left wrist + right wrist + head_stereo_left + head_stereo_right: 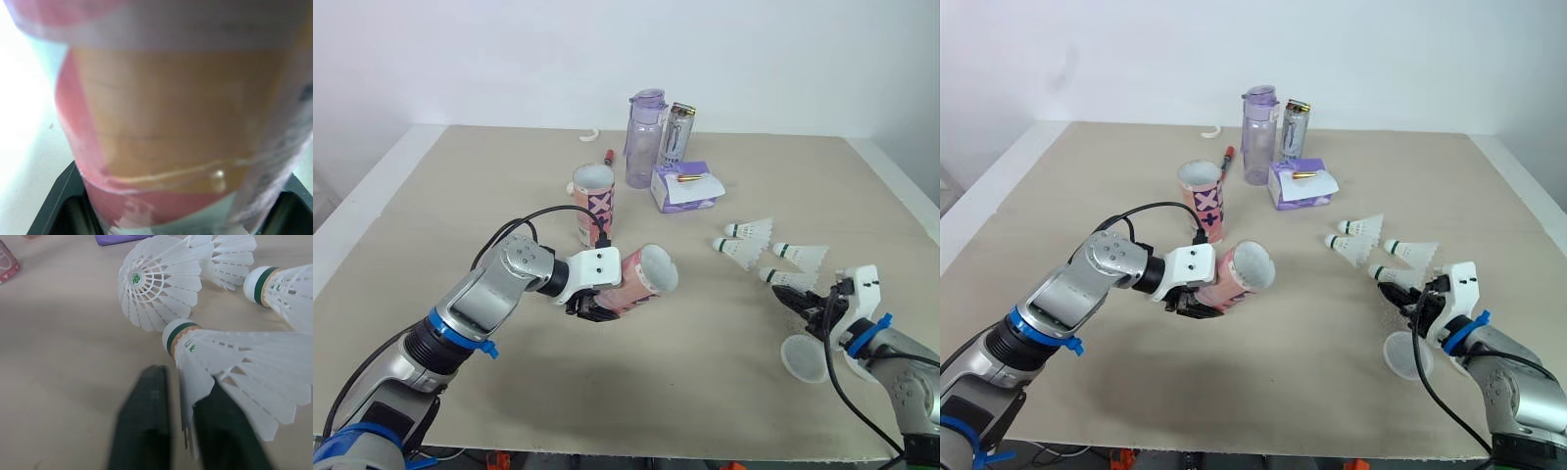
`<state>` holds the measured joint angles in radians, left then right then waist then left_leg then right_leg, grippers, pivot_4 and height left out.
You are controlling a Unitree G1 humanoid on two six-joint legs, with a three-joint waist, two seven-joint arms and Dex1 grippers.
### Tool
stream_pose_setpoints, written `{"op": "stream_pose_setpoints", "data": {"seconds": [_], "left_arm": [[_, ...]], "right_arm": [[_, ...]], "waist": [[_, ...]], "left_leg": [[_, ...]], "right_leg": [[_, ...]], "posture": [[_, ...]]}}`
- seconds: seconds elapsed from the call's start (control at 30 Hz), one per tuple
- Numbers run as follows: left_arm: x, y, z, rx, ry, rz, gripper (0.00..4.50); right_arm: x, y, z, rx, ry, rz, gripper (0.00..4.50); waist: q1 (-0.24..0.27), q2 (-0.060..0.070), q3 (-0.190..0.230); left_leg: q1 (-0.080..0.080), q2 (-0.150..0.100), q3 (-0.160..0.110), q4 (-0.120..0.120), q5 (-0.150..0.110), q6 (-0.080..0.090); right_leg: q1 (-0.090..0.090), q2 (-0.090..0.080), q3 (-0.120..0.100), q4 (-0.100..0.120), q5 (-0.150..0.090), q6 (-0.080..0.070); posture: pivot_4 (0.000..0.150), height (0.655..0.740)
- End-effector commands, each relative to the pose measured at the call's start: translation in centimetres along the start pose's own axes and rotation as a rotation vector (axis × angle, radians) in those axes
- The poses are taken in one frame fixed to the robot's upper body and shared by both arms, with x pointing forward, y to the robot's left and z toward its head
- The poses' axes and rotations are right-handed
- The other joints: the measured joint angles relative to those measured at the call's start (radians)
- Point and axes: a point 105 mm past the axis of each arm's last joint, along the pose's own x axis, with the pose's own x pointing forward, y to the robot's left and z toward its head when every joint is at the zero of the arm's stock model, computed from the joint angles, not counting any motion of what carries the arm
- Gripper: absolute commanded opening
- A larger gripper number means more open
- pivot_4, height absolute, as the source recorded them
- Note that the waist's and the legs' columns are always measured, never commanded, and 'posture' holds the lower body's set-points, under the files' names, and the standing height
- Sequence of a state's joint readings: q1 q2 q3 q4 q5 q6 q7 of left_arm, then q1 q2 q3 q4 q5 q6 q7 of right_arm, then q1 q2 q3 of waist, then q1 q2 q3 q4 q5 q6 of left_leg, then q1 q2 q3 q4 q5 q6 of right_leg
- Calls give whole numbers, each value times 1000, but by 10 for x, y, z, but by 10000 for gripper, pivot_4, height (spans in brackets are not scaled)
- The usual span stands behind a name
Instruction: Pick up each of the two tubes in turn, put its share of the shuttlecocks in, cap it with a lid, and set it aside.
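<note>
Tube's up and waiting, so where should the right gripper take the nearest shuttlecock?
Pinch the feather skirt's rim of the nearest shuttlecock from its open end: it lies on its side, cork pointing away, skirt flaring toward the right gripper.

tube (636,284): glossy printed cardboard | shuttlecocks (161,281): white feathers | table (460,196): matt, smooth | bottle (644,137): translucent plastic

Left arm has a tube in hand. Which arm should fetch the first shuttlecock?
Right. The right gripper sits at the nearest shuttlecock. The left gripper is shut on the tilted tube, whose open mouth faces the robot's right, so it should probably just hold.
</note>
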<state>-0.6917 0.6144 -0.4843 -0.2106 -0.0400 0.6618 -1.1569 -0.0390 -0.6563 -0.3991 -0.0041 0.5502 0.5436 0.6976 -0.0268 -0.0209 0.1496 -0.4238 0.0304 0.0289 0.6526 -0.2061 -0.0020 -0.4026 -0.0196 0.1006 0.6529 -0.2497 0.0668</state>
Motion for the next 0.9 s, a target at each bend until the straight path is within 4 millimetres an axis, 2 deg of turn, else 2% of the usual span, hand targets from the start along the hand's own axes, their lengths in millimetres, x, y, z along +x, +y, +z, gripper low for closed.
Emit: {"op": "stream_pose_setpoints", "data": {"seconds": [0.03,0.2,0.3,0.37,0.4,0.43,0.53,0.6,0.73,0.8,0.9], "left_arm": [[7,-9,-17,-44,54,-40,30012],[7,-9,-17,-44,54,-40,30012],[7,-9,-17,-42,54,-45,30012],[6,-8,-17,-43,55,-46,30012],[6,-8,-18,-43,56,-47,30012],[5,-7,-18,-44,57,-49,30012],[5,-6,-18,-41,57,-54,30012],[5,-6,-18,-40,55,-62,30012],[6,-6,-17,-38,53,-68,30012],[7,-6,-16,-39,48,-69,30012],[8,-7,-14,-41,43,-72,30012]], "right_arm": [[-1,-3,12,-37,-26,-8,670],[0,-3,16,-51,-34,-12,670],[-5,2,25,-112,-53,1,670],[-16,15,48,-263,-93,60,670],[-24,28,71,-384,-120,118,670],[-30,38,85,-467,-133,158,670],[-38,59,117,-656,-148,244,670],[-40,83,134,-845,-152,336,670],[-36,129,142,-1083,-167,516,670],[-29,157,136,-1171,-187,631,670],[-23,178,125,-1255,-196,733,670]], "waist": [[0,0,0],[0,0,0],[0,0,0],[0,0,0],[0,0,0],[0,0,0],[0,6,1],[-5,9,1],[-5,2,1],[-6,2,1],[-8,2,1]], "left_leg": [[0,0,0,0,0,0],[0,0,0,0,0,0],[0,0,0,0,0,0],[0,0,0,0,0,0],[0,0,0,0,0,0],[0,0,0,0,0,0],[0,0,0,0,0,0],[0,-1,1,0,0,0],[2,0,-2,1,0,0],[1,0,0,1,0,0],[1,0,0,1,0,0]], "right_leg": [[0,0,0,0,0,0],[0,0,0,0,0,0],[0,0,0,0,1,1],[0,0,0,0,1,1],[0,0,0,0,1,1],[0,0,0,0,1,1],[0,0,0,0,1,2],[0,0,2,0,2,5],[1,1,-1,0,0,-1],[1,1,1,0,0,-1],[1,0,1,-1,0,-1]], "posture": [[1500,7400],[1500,7400],[1500,7400],[1500,7400],[1500,7400],[1500,7400],[1500,7400],[1500,7400],[1500,7400],[1500,7400],[1500,7400]]}}
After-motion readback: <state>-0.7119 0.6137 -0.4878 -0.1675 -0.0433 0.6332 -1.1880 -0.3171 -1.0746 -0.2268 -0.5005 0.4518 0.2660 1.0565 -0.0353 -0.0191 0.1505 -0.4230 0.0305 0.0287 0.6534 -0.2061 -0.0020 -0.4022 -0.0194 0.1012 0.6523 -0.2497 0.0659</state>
